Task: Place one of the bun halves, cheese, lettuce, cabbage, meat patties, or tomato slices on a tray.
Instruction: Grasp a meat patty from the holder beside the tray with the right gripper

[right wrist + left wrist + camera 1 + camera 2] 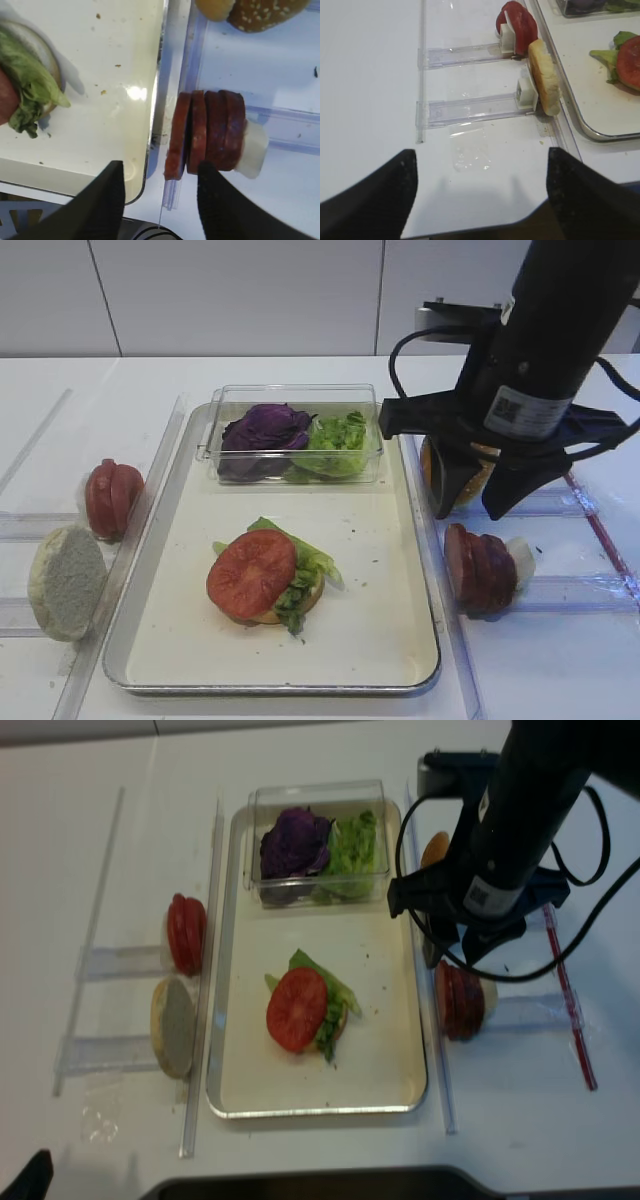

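right gripper [159,197] open, four meat patties [207,132]

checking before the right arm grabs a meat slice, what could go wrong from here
The dark red-brown meat patties stand packed on edge, and the open right gripper straddles the outermost one, so it may pinch two or topple the row.

The slices sit right beside the silver metal tray's raised rim; a finger could catch it.

The tomato slice lies tilted on lettuce, so a patty set there might slide.
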